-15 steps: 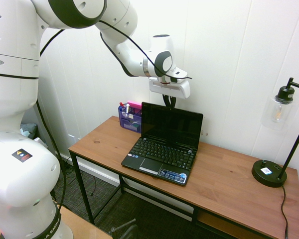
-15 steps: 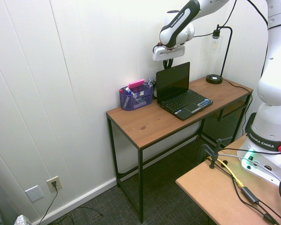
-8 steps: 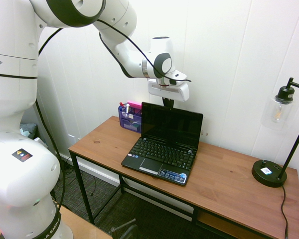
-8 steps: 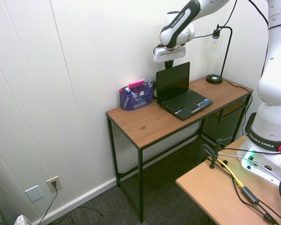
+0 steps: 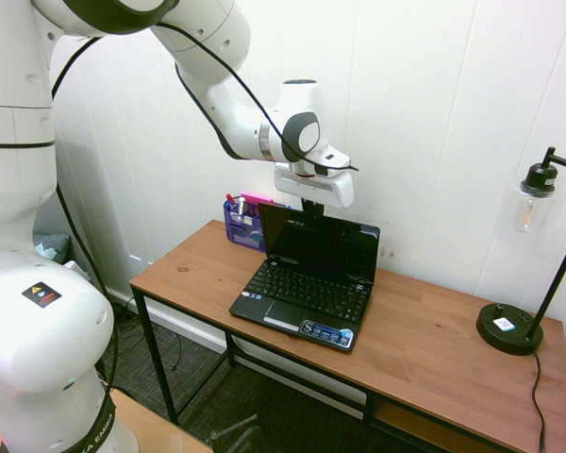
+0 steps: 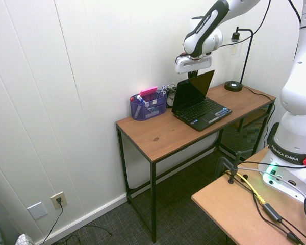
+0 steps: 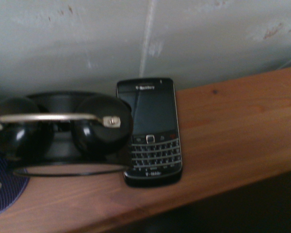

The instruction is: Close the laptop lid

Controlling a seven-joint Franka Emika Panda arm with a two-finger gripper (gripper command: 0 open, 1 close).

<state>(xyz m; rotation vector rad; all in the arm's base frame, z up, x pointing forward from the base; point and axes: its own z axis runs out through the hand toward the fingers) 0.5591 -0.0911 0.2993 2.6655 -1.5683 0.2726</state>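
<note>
The small black laptop point(image 5: 307, 294) sits open on the wooden desk point(image 5: 424, 349), also seen from the other side as laptop point(image 6: 203, 109). Its lid point(image 5: 321, 247) point(image 6: 194, 91) is a thin black screen panel, tipped forward over the keyboard. My gripper point(image 5: 311, 206) point(image 6: 193, 74) is shut with nothing in it. It hangs just behind the lid's top edge and seems to touch it. In the wrist view a dark blurred band point(image 7: 233, 208), perhaps the lid's edge, crosses the lower right corner.
A purple mesh organizer point(image 5: 243, 222) point(image 6: 148, 104) stands left of the laptop by the wall. Behind the lid lie a black phone point(image 7: 150, 131) and a black twin-bell alarm clock. A black desk lamp point(image 5: 509, 328) point(image 6: 233, 86) stands at the desk's right end.
My gripper shut fully, then dropped and came forward from the wall. The lid swung with it from leaning back to tipping forward over the keyboard.
</note>
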